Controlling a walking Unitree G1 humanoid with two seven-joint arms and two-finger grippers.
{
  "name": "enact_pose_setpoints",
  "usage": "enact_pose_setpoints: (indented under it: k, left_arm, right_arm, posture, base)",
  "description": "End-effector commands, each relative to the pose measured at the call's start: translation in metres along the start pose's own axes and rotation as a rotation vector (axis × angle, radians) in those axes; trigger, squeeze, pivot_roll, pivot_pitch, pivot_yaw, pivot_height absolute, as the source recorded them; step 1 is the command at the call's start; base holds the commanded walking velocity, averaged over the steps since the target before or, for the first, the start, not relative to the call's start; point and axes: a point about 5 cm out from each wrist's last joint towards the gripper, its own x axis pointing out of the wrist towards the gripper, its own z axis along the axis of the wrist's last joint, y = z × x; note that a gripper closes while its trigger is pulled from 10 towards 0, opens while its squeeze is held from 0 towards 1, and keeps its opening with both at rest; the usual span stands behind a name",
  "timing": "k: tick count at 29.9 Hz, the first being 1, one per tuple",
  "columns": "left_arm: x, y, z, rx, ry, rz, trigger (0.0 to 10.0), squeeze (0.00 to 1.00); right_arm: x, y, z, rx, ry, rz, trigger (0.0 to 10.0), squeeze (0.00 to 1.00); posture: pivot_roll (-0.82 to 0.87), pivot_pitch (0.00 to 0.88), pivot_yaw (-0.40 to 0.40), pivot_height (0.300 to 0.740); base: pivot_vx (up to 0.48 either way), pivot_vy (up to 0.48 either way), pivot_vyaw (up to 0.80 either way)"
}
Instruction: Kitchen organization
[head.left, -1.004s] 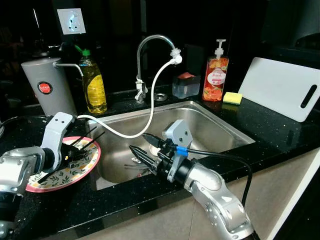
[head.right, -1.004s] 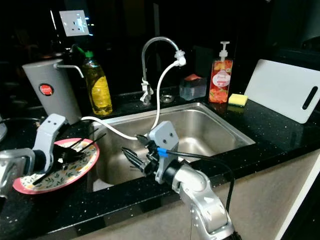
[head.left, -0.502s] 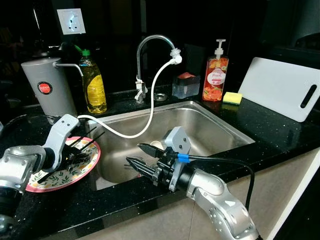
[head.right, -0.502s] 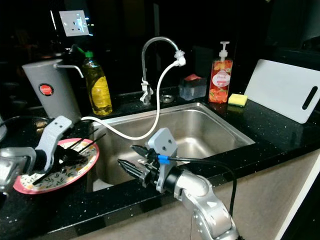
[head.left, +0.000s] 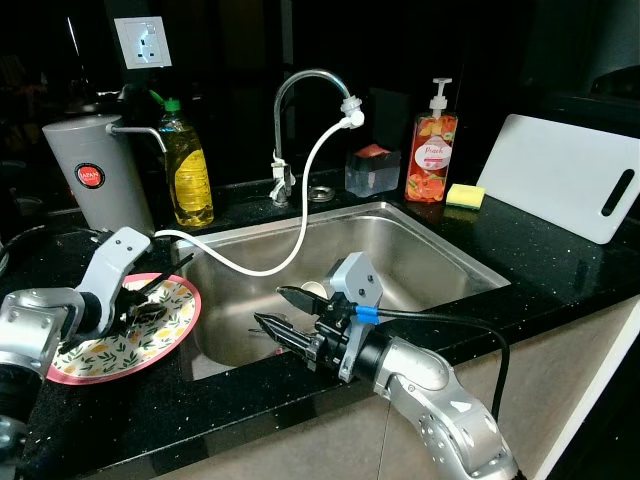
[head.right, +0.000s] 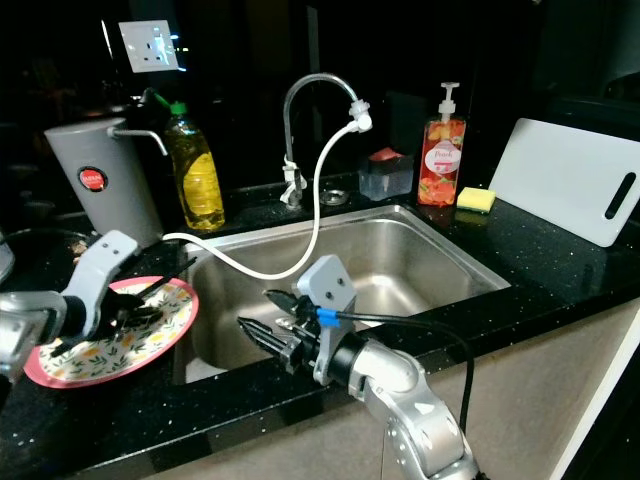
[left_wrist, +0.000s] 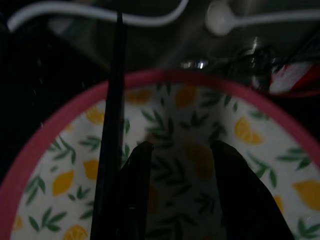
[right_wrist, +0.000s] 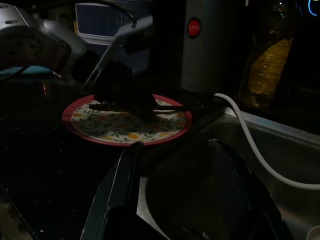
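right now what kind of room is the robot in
Most likely a home kitchen. A stainless sink is set into a black counter, with a curved tap behind it, a dish soap bottle to its left and a white cutting board leaning on the right.

A round plate with a pink rim and a pattern of lemons and green leaves lies flat on the black counter, just left of the sink. Thin black chopsticks rest on it, their far ends poking past the plate's rim toward the sink. More dark utensils lie in the sink's near left corner.
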Motion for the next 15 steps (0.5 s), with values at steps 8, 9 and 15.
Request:
enact_pose_setpoints:
  k: [8, 9, 15]
  left_arm:
    - [-0.022, 0.035, 0.008, -0.033, -0.016, 0.178, 10.0, 0.00]
    - [-0.022, 0.035, 0.008, -0.033, -0.016, 0.178, 10.0, 0.00]
    - [-0.022, 0.038, -0.001, -0.112, 0.009, 0.188, 10.0, 0.00]
  right_arm:
    - [0.000, 0.000, 0.004, 0.003, -0.014, -0.004, 10.0, 0.00]
    - [0.000, 0.000, 0.004, 0.003, -0.014, -0.004, 10.0, 0.00]
    - [0.000, 0.001, 0.004, 0.005, -0.015, -0.005, 10.0, 0.00]
  posture:
    - [-0.02, 0.000, 0.069, 0.740]
    - [-0.02, 0.000, 0.069, 0.740]
    - [-0.02, 0.000, 0.069, 0.740]
  base:
    - [0.000, 0.000, 0.00]
    - [0.000, 0.000, 0.00]
    - [0.000, 0.000, 0.00]
